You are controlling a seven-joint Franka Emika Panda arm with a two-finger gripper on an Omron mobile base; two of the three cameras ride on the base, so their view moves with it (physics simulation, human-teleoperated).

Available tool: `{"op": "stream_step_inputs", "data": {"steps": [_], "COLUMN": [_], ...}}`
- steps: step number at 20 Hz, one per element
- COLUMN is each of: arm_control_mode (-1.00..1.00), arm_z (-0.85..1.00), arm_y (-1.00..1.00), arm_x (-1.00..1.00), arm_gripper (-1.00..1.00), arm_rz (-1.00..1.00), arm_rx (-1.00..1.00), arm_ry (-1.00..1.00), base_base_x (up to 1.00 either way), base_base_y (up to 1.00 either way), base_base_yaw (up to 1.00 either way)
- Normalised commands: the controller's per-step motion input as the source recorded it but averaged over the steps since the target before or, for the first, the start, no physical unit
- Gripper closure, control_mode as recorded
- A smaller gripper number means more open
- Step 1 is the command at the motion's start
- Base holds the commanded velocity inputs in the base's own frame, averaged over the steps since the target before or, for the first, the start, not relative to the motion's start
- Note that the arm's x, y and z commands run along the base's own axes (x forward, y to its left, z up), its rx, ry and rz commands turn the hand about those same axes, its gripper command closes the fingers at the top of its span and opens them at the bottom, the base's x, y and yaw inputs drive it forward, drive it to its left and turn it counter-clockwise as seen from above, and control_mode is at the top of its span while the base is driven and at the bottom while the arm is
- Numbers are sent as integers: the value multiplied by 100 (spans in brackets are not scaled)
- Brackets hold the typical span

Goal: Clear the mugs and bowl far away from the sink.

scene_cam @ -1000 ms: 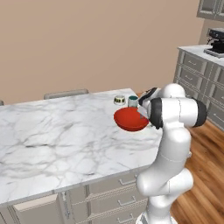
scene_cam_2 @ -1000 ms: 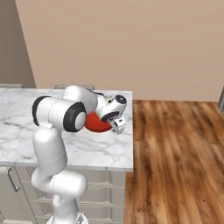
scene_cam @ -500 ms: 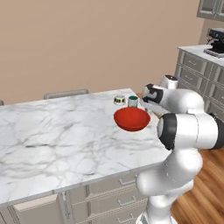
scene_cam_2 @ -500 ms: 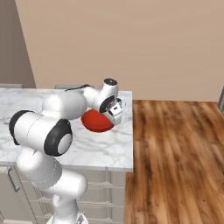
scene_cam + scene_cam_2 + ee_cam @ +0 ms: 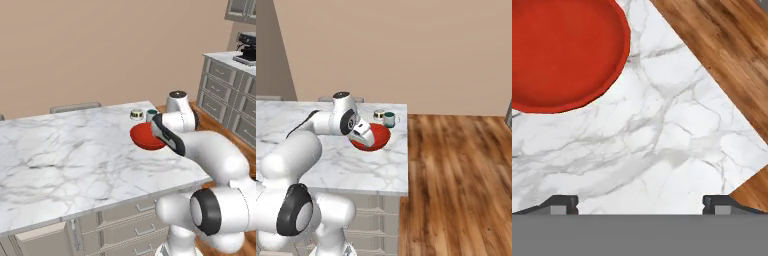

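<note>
1. The arm reaches over the bench [image 5: 75,150] corner; the claw [image 5: 640,202] points down at bare marble beside the bowl [image 5: 559,52], tips wide apart, empty.
2. The bowl sits on the bench near its corner, with two mugs [image 5: 385,118] just behind it.
3. The arm covers part of the bowl in the base views; the hand view crops its rim.
</note>
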Motion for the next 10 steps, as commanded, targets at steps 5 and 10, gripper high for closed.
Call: {"op": "stream_step_inputs", "data": {"steps": [5,10], "arm_control_mode": [-100,-100], "arm_z": [2,-2], "arm_y": [36,15], "arm_x": [-100,-77], "arm_gripper": [-100,-100], "arm_rz": [19,14], "arm_rx": [-5,0], "arm_ry": [-21,-13], "base_base_x": [0,0], "base_base_y": [0,0], "base_base_yaw": [0,0]}}
